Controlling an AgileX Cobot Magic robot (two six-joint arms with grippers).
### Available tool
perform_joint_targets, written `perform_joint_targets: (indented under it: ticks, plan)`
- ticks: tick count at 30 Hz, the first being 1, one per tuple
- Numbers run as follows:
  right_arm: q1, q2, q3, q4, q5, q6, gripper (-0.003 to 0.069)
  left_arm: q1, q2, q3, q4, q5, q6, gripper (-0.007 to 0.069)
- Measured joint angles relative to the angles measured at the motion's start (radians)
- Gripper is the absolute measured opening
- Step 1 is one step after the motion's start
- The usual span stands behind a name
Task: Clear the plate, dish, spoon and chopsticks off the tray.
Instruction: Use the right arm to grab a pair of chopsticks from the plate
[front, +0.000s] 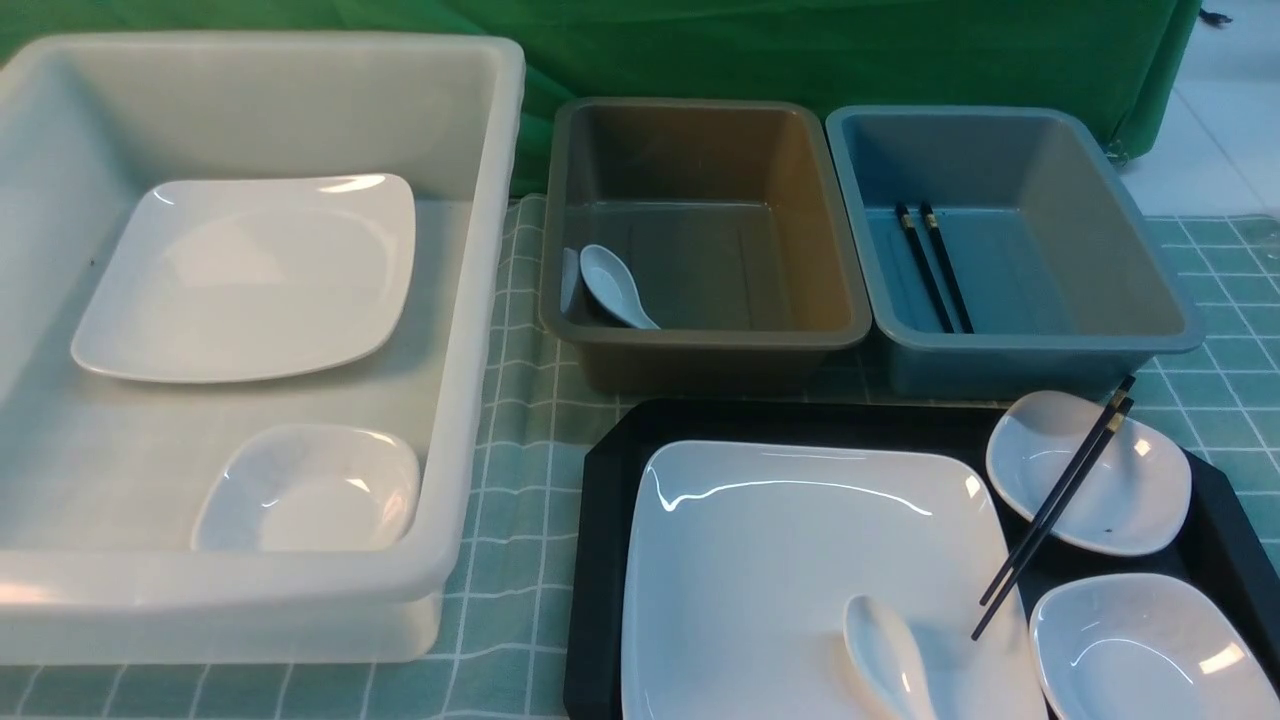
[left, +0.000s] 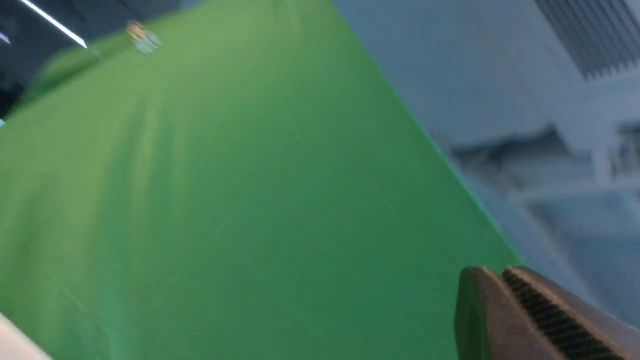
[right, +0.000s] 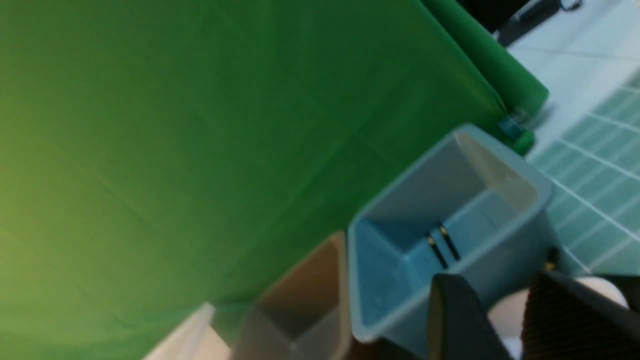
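The black tray (front: 600, 520) lies at the front right. On it rests the large white plate (front: 780, 560), with the white spoon (front: 885, 650) on its near part. Two small white dishes (front: 1140, 490) (front: 1140, 650) sit at the tray's right side. The black chopsticks (front: 1060, 500) lie slanted across the farther dish, tips toward the plate. Neither gripper shows in the front view. My left gripper (left: 500, 272) is shut and empty, facing the green backdrop. My right gripper (right: 497, 282) is open and empty, near the blue bin (right: 400, 250), with a white dish (right: 510, 310) beyond its jaws.
A big white bin (front: 480, 300) at the left holds another plate (front: 250, 280) and a small dish (front: 310, 490). The brown bin (front: 700, 340) holds a spoon (front: 612, 288). The blue bin (front: 1100, 250) holds a pair of chopsticks (front: 935, 265). A checked cloth covers the table.
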Motion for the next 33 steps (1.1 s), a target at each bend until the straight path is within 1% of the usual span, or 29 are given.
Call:
perform_joint_targets:
  ticks: [3, 4, 5, 6, 8, 10, 11, 13, 15, 16, 17, 19, 21, 22, 24, 26, 28, 30, 31, 33]
  plan:
    - [0.000, 0.000, 0.000, 0.002, -0.062, 0.036, 0.0245, 0.000, 0.130, -0.158, 0.061, 0.203, -0.001, 0.0017]
    - [0.000, 0.000, 0.000, 0.002, -0.083, 0.041, 0.0245, 0.000, 0.181, -0.211, 0.072, 0.304, 0.011, 0.0017]
    - [0.000, 0.000, 0.000, 0.002, -0.086, 0.043, 0.0244, 0.000, 0.191, -0.222, 0.074, 0.304, 0.015, 0.0017]
    - [0.005, 0.000, -0.011, -0.010, -0.068, 0.058, 0.0230, 0.000, 0.265, -0.291, 0.081, 0.429, 0.068, 0.0017]
    - [0.019, 0.015, -0.073, -0.044, 0.067, 0.048, 0.0174, 0.000, 0.363, -0.380, 0.074, 0.616, 0.177, 0.0017]
    - [0.040, 0.066, -0.189, -0.086, 0.267, -0.025, 0.0082, 0.000, 0.473, -0.448, 0.046, 0.781, 0.294, 0.0017]
    - [0.051, 0.098, -0.242, -0.099, 0.343, -0.064, 0.0055, 0.000, 0.526, -0.485, 0.024, 0.878, 0.361, 0.0017]
    - [0.077, 0.211, -0.386, -0.116, 0.523, -0.165, 0.0032, 0.000, 0.622, -0.523, -0.034, 0.988, 0.441, 0.0017]
    - [0.095, 0.324, -0.488, -0.127, 0.632, -0.242, 0.0025, -0.001, 0.703, -0.545, -0.098, 1.053, 0.510, 0.0017]
    - [0.106, 0.421, -0.583, -0.144, 0.731, -0.288, 0.0021, -0.005, 0.745, -0.551, -0.131, 1.076, 0.556, 0.0011]
    - [0.108, 0.435, -0.594, -0.147, 0.742, -0.293, 0.0020, -0.008, 0.757, -0.553, -0.140, 1.078, 0.561, 0.0009]
    - [0.113, 0.602, -0.704, -0.169, 0.860, -0.340, 0.0020, -0.043, 0.812, -0.557, -0.164, 1.090, 0.601, 0.0004]
    - [0.113, 0.804, -0.822, -0.157, 0.985, -0.426, 0.0019, -0.125, 0.864, -0.557, -0.145, 1.090, 0.609, 0.0001]
    - [0.113, 0.879, -0.864, -0.138, 1.027, -0.458, 0.0019, -0.201, 0.885, -0.557, -0.103, 1.091, 0.594, 0.0000]
    - [0.113, 1.045, -0.959, -0.102, 1.109, -0.515, 0.0019, -0.312, 0.913, -0.557, -0.018, 1.096, 0.521, 0.0001]
    - [0.111, 1.177, -1.043, -0.082, 1.154, -0.543, 0.0019, -0.444, 0.945, -0.557, 0.108, 1.110, 0.426, 0.0001]
    - [0.093, 1.276, -1.110, -0.070, 1.175, -0.550, 0.0019, -0.547, 0.966, -0.557, 0.184, 1.131, 0.360, 0.0001]
    - [0.050, 1.377, -1.178, -0.064, 1.190, -0.540, 0.0020, -0.600, 0.974, -0.557, 0.217, 1.132, 0.332, 0.0001]
    - [0.028, 1.427, -1.208, -0.064, 1.191, -0.521, 0.0027, -0.611, 0.974, -0.557, 0.220, 1.132, 0.327, 0.0001]
    - [-0.004, 1.517, -1.253, -0.066, 1.191, -0.465, 0.0073, -0.621, 0.974, -0.557, 0.229, 1.131, 0.319, 0.0001]
